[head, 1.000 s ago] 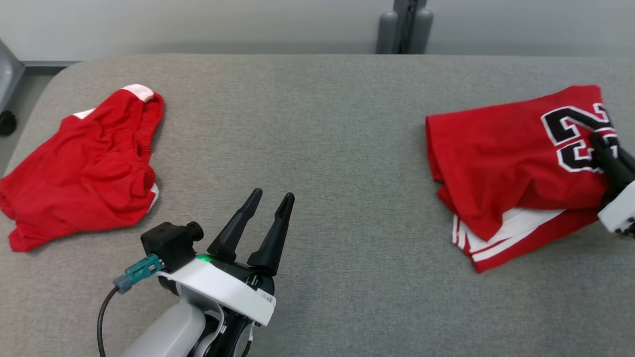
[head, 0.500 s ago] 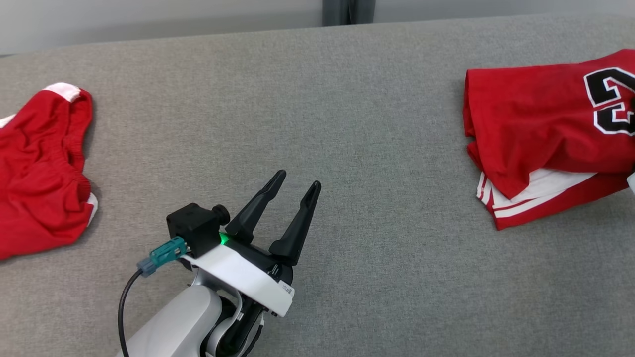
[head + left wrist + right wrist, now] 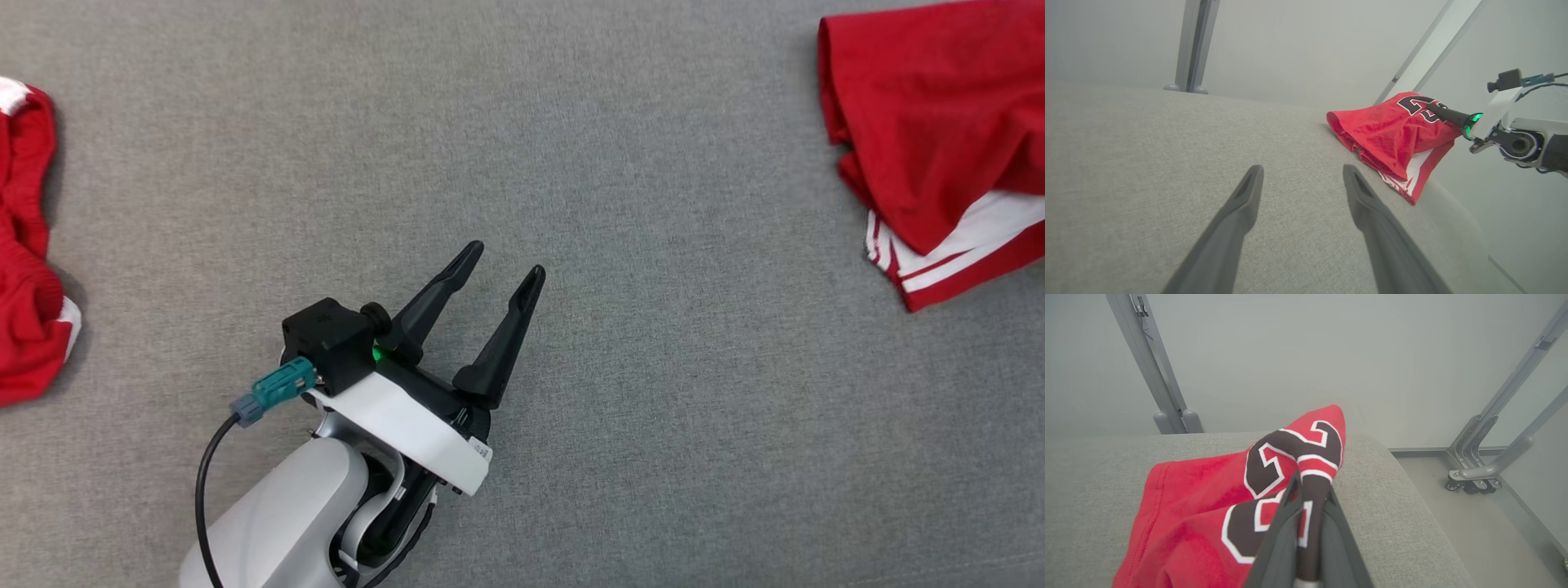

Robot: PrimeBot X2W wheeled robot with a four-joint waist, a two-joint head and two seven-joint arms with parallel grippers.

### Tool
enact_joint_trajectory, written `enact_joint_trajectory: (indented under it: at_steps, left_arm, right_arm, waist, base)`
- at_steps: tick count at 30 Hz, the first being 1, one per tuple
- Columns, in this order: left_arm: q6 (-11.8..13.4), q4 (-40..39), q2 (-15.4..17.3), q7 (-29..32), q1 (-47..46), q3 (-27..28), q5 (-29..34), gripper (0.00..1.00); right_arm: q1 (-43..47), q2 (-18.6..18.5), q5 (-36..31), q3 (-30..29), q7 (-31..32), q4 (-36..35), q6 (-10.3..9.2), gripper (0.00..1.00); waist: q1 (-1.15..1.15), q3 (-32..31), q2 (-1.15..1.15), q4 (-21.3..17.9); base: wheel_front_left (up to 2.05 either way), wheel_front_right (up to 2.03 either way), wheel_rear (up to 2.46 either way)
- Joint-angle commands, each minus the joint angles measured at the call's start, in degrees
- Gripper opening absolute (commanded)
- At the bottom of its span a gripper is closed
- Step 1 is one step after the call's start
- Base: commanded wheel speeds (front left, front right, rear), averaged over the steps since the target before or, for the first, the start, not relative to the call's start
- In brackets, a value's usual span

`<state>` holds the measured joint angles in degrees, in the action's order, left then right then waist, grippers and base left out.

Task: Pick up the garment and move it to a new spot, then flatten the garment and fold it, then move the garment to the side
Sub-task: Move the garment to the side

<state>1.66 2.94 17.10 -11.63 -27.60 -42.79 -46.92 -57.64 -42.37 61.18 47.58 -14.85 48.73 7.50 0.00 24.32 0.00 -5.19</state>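
The red number jersey (image 3: 922,122) is lying bunched and partly doubled over at the right end of the grey fabric-covered desk (image 3: 653,457), with its white-striped edge turned toward the robot and its longer side running left to right across the head view. The right hand (image 3: 1310,486) is pinching a raised fold of the jersey (image 3: 1196,490) through the black-and-white numeral, its jaws nearly closed on the cloth, so that arm is plainly the nearer one, and any carry looks likely to be running from this grip. The left hand (image 3: 506,260) is hanging wide and empty over bare desk, well apart from the jersey, which is sitting up and to its right. The left wrist view is giving what the head view is cutting off: the right hand (image 3: 1437,109) reaching in from the side and the jersey (image 3: 1392,130) close to the desk's rounded end. The right wrist view is showing the pinch itself. Red shorts (image 3: 24,327) are lying at the far left.
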Motion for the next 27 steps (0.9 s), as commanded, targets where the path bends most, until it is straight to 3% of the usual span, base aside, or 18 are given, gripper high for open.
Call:
enact_joint_trajectory:
  at_steps: [1,14,15,16,17,27]
  left_arm:
    - [0.36,-0.04,0.25,-0.01,-0.84,0.10,0.22,1.00]
    - [0.03,-0.28,0.34,0.73,-2.62,-0.23,0.65,1.00]
    - [0.02,-0.24,0.33,0.74,-2.60,-0.26,0.63,1.00]
    - [0.02,-0.20,0.40,0.74,-2.64,-0.25,0.59,1.00]
    - [0.17,-0.14,0.53,0.66,-2.68,-0.05,0.47,1.00]
    - [-0.18,0.93,0.22,-0.25,-1.33,0.03,-0.52,1.00]
  right_arm:
    - [-0.51,-0.04,-0.34,-0.37,-0.49,0.27,0.00,0.00]
    - [-5.18,3.39,-14.69,-8.34,-0.45,12.35,0.00,0.00]
    - [-5.69,3.63,-15.58,-9.20,-0.46,13.04,0.00,0.26]
    - [-5.80,3.85,-16.56,-9.90,-0.45,14.17,0.00,0.40]
    - [-6.40,3.93,-18.66,-11.58,-0.45,15.56,0.00,1.00]
    - [-4.25,6.00,-30.26,-19.88,-0.40,15.31,0.00,1.00]
  waist:
    - [0.00,1.12,0.00,-0.48]
    - [0.00,4.17,0.00,-1.19]
    - [0.00,4.36,0.00,-0.97]
    - [0.00,4.51,0.00,-0.74]
    - [0.00,4.78,0.00,-0.37]
    - [0.00,1.69,0.00,-0.33]
  base:
    - [0.00,0.00,0.00]
    - [0.00,0.00,0.00]
    - [0.00,0.00,0.00]
    - [0.00,0.00,0.00]
    - [0.00,0.00,0.00]
    - [0.00,0.00,0.00]
